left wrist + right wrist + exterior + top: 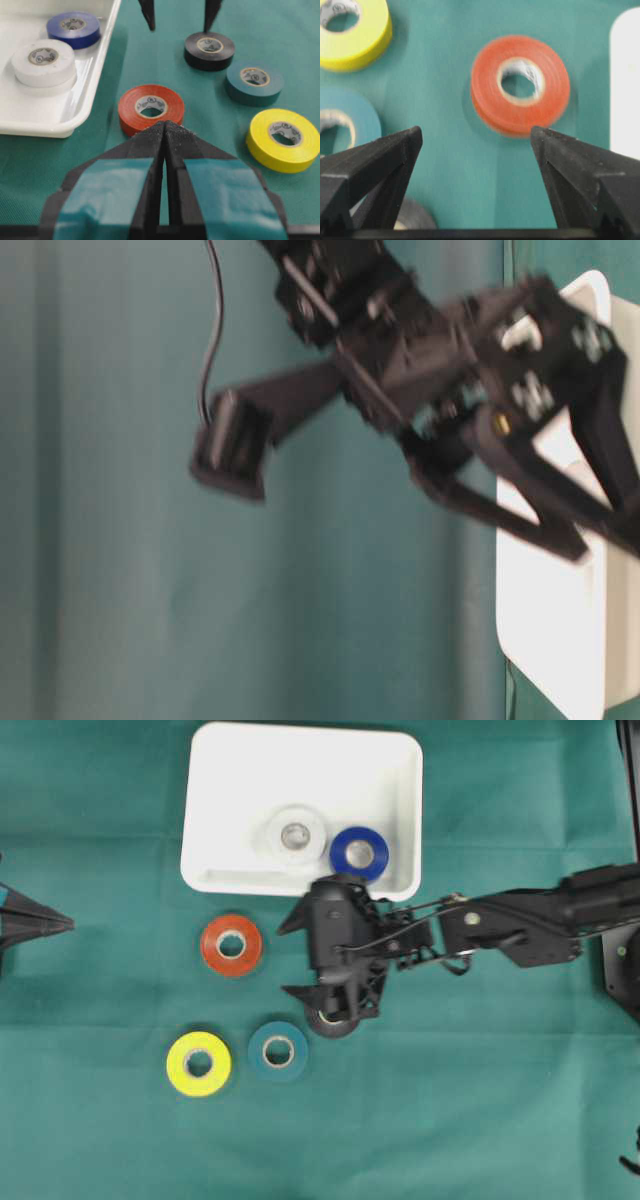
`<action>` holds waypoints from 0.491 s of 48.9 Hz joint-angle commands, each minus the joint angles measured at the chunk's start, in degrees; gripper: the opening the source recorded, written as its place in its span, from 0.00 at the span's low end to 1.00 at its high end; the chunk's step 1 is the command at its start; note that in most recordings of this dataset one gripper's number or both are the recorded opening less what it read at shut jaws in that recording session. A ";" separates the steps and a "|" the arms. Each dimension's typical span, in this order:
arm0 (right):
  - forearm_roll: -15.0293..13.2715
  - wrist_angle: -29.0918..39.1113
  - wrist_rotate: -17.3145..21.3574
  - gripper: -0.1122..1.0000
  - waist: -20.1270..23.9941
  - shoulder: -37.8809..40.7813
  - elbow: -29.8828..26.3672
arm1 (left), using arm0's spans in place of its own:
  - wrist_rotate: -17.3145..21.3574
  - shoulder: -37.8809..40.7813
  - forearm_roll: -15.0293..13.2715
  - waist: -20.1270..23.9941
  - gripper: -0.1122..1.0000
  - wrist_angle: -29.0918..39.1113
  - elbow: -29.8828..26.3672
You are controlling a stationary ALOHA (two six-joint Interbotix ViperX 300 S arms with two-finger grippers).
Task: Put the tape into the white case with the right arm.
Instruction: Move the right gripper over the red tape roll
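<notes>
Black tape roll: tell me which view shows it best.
Left wrist view: the black tape roll lies whole and unobstructed on the cloth. Overhead, the right arm covers most of it. The right wrist view catches only an edge at the bottom. The table-level view misses it.

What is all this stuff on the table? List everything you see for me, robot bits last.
white case: one, white, far edge of the table.
white tape roll: one, white, inside the case.
blue tape roll: one, blue, inside the case beside the white roll.
orange tape roll: one, orange, on the cloth just outside the case.
yellow tape roll: one, yellow, on the cloth nearest the front.
teal tape roll: one, teal, beside the yellow one.
black tape roll: one, black, mostly under the right arm.
green cloth: one, green, covering the table.
left gripper: one, black with teal marks, shut, at the left edge.
right gripper: one, black, open, above the rolls.
</notes>
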 commanded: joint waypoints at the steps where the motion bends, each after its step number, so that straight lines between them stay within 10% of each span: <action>1: -0.09 0.53 0.09 0.77 0.44 0.62 -3.69 | -0.09 0.44 -0.18 0.09 0.11 -0.18 -0.70; 24: -0.09 3.78 0.09 0.77 0.70 8.00 -13.80 | -0.09 0.44 -0.18 0.09 0.11 -0.18 -0.62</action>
